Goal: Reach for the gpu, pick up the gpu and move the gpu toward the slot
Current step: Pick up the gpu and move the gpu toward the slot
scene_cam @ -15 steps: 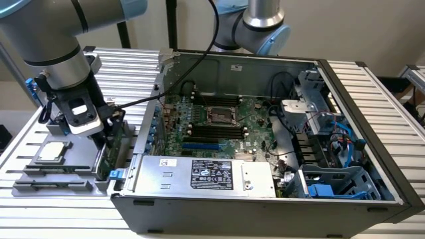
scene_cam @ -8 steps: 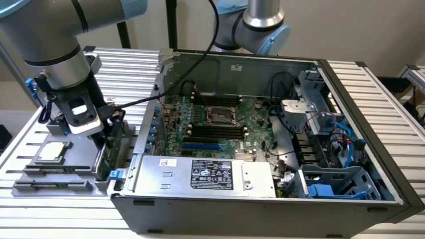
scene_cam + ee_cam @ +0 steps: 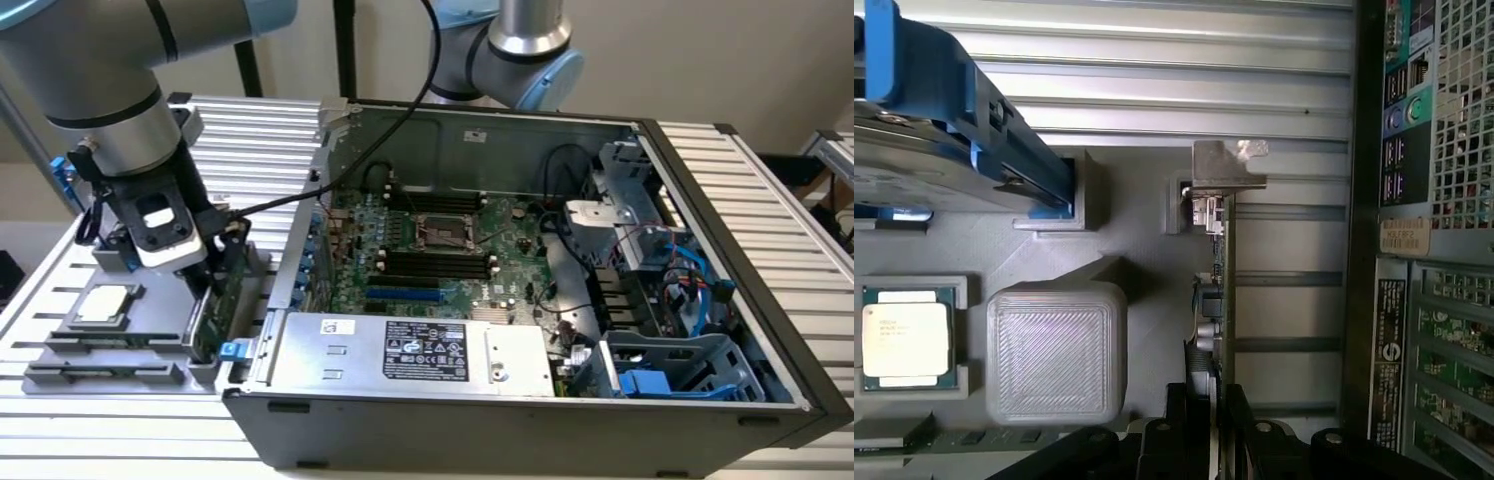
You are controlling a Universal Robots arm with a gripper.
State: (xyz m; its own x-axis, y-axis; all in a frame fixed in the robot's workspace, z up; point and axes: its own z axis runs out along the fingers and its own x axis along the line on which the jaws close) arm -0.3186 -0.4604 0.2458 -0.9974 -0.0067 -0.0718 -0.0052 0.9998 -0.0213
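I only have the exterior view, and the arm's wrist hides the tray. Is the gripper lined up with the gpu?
Observer: Yes. In the wrist view the gpu stands on edge, and its thin edge runs straight out from the middle of the gripper.
Operator: Is the card seated in its holder?
Observer: Its silver bracket sits at the notched end of the gray holder, so it is not lifted out.
Operator: Anything close beside it?
Observer: A gray ribbed block stands apart from the card, between it and the square chip.
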